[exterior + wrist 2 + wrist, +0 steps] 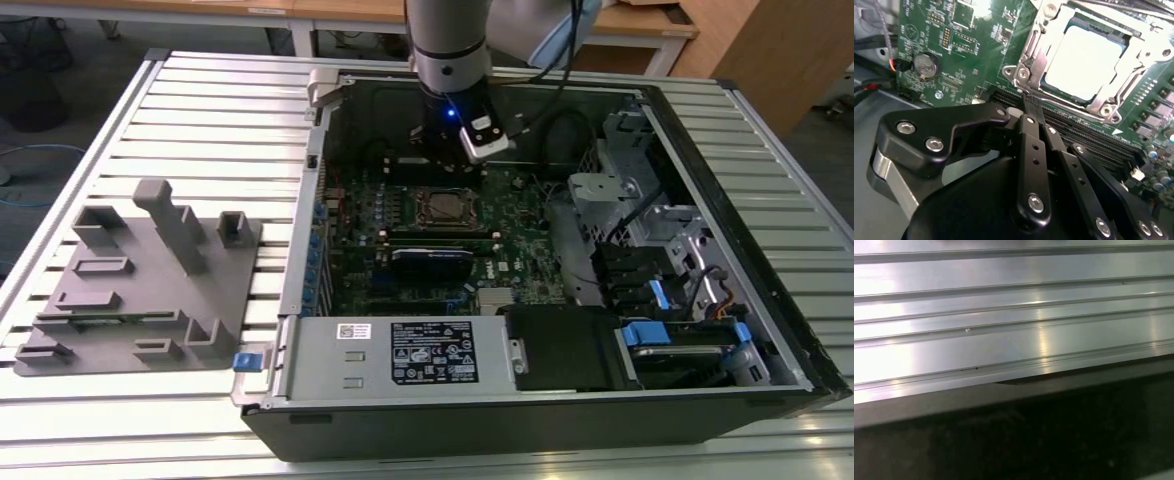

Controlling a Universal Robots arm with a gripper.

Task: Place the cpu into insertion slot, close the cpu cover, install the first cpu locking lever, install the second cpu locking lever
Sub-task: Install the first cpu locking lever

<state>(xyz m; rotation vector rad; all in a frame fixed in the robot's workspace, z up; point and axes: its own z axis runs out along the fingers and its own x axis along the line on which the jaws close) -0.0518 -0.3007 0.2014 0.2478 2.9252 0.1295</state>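
Chip (pixel 1087 61) lies flat in the socket (pixel 1134 40) just beyond the fingertips, its dull silver top facing up, and in the second wrist view we see it as a square, so it has no long side. The cover (pixel 1054 31), a thin silvery frame with a big square opening, is down around the chip, and its edges run parallel to the chip's edges. A thin metal lever (pixel 1038 70) slants along the near side of the frame, close to the fingertips. The gripper (pixel 1030 102) stands over the black memory slots (pixel 1089 135) at the near edge of the socket. Its two black fingers (pixel 1030 145) are pressed close together with only a narrow line between them, and we cannot tell whether the tips pinch anything.

In the exterior view the gripper (pixel 447 150) hangs from the arm (pixel 450 45) inside an open computer case (pixel 561 420), and the socket (pixel 445 207) sits on the green board (pixel 521 250) just in front of it. Farther off, beside the case, a grey plastic holder (pixel 140 290) stands on the table (pixel 214 95) of ribbed aluminium. In the first wrist view we see the same ribbed metal (pixel 1014 315) above a dark edge (pixel 1014 440). Wooden desks (pixel 627 25) stand behind the table.
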